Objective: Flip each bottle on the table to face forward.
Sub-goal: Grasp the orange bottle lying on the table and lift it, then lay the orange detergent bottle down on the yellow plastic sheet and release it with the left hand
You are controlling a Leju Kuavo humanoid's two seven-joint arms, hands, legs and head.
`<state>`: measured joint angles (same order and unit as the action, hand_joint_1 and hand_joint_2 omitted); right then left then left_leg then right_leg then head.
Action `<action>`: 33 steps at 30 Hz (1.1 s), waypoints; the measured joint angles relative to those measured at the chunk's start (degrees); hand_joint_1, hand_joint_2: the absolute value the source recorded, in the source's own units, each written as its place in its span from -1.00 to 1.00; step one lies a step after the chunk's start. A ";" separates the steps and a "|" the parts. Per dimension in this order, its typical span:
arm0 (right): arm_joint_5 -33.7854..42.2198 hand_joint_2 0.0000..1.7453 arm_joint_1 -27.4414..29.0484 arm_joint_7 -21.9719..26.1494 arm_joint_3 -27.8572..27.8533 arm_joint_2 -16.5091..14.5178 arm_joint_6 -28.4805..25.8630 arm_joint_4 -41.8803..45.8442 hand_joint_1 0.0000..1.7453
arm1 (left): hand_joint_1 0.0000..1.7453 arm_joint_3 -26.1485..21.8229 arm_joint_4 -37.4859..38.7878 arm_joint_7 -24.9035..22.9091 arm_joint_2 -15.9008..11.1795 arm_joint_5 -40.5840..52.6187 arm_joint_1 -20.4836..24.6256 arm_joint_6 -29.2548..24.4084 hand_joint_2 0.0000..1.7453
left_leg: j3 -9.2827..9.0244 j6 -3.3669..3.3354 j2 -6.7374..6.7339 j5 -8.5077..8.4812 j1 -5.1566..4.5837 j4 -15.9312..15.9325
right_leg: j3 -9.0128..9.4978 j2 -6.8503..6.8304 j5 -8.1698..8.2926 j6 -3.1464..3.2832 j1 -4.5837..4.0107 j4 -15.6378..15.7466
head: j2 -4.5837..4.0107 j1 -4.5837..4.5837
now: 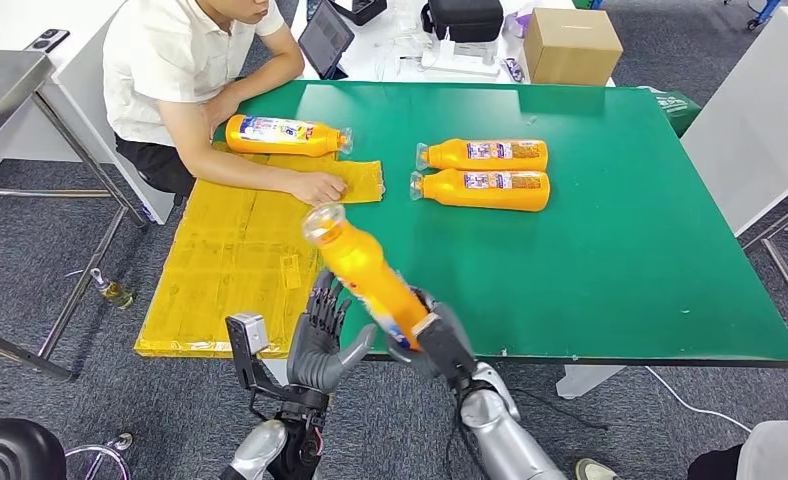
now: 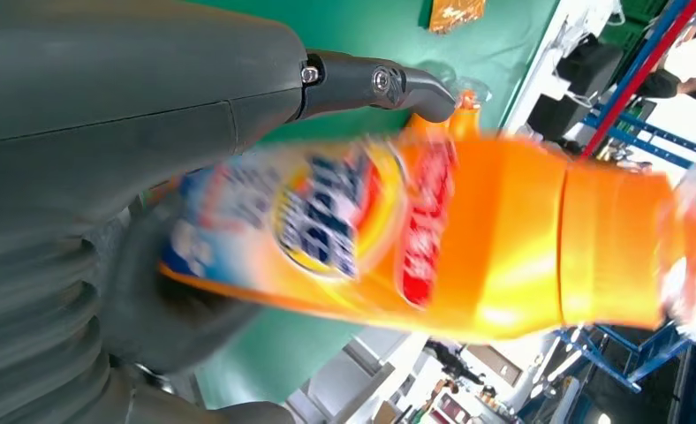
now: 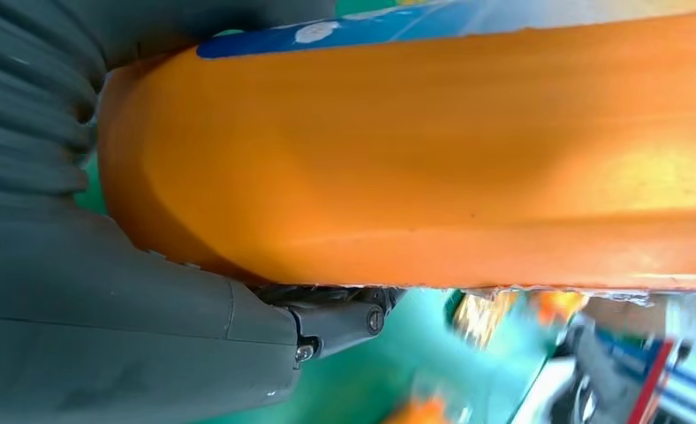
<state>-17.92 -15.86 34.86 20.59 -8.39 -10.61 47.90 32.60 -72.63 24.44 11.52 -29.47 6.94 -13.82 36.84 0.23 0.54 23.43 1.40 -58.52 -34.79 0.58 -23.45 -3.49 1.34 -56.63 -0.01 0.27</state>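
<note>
Green matting covers the big rectangular bench (image 1: 620,250), whose left part carries a flattened yellow cardboard sheet (image 1: 230,270) reaching to the near edge. A person in a white shirt (image 1: 185,60) sits at the far left corner, one hand (image 1: 317,187) resting on the far edge of the cardboard. A brown cardboard box (image 1: 570,45) stands on a white table beyond the bench's far edge.

Over the near edge, about at the middle, the right hand (image 1: 432,340) clamps its fingers round the base of an orange plastic bottle with a clear cap (image 1: 360,265); the bottle is lifted off the bench and tilts up toward the far left, cap end highest. The right wrist view shows the orange body pressed against the palm, with the thick grey thumb (image 3: 336,322) under it. The left hand (image 1: 322,335) is just left of the held bottle, fingers apart and raised, palm toward the bottle; whether it touches the bottle cannot be told.

Three more orange bottles lie on their sides. Two lie side by side near the bench's centre, caps pointing left, labels up: the far one (image 1: 482,154) and the near one (image 1: 482,189), touching or almost so. A third bottle (image 1: 285,135) lies at the far left by the person's forearm, cap pointing right.
</note>
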 joint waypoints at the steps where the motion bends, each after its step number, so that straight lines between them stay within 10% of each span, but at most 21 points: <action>1: -0.22 1.00 -0.10 0.35 0.88 -0.42 -0.20 -0.63 1.00 | -1.00 -0.02 0.08 -0.19 0.00 -0.30 0.19 0.09 1.00 | 0.01 0.00 0.00 0.00 0.00 0.00 | 0.00 0.00 0.00 0.00 0.00 0.00 | 0.01 0.00; 19: -0.37 1.00 0.91 2.52 10.96 -1.66 -2.66 -0.09 0.94 | -1.00 -1.73 1.12 -0.84 0.02 -4.51 1.35 -0.59 1.00 | 0.04 0.00 -0.02 0.00 -0.01 0.00 | -0.07 0.01 0.00 0.00 0.01 0.00 | 0.01 -0.01; 21: -0.18 1.00 1.05 2.38 11.61 -1.58 -2.46 0.31 0.63 | -0.03 -1.94 1.11 -1.53 0.02 -6.13 1.34 0.11 1.00 | 0.04 0.00 -0.02 0.00 -0.01 0.00 | -0.07 0.01 0.00 0.00 0.01 0.00 | 0.01 0.00; 23: 0.12 1.00 1.06 2.20 12.42 -1.43 -2.15 0.53 -0.32 | 0.97 -2.38 1.10 -2.34 0.01 -8.66 1.31 1.50 1.00 | 0.04 0.00 -0.01 -0.01 -0.02 0.00 | -0.06 0.01 0.00 0.00 0.01 0.00 | 0.01 0.00; 25: 0.65 1.00 1.03 2.13 13.34 -1.21 -1.65 0.56 -1.00 | 1.00 -3.10 0.90 -2.86 -0.02 -11.43 1.16 3.44 1.00 | 0.04 -0.01 -0.01 -0.01 -0.02 0.00 | -0.06 0.01 0.01 0.00 0.01 0.00 | 0.01 0.01; 33: 1.55 1.00 1.08 2.88 16.48 -1.11 -0.08 0.58 -1.00 | 1.00 -6.27 -0.64 -3.70 -0.20 -15.43 0.57 7.33 1.00 | 0.04 0.01 -0.02 -0.02 -0.01 0.00 | -0.08 0.02 0.01 0.00 0.01 0.00 | 0.01 0.00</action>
<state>-16.38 -14.77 37.74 37.07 -9.51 -10.69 48.48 26.33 -73.26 20.74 11.32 -44.90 7.51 -6.50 36.88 0.24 0.52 23.42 1.39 -58.52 -34.87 0.60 -23.44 -3.48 1.35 -56.63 0.00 0.27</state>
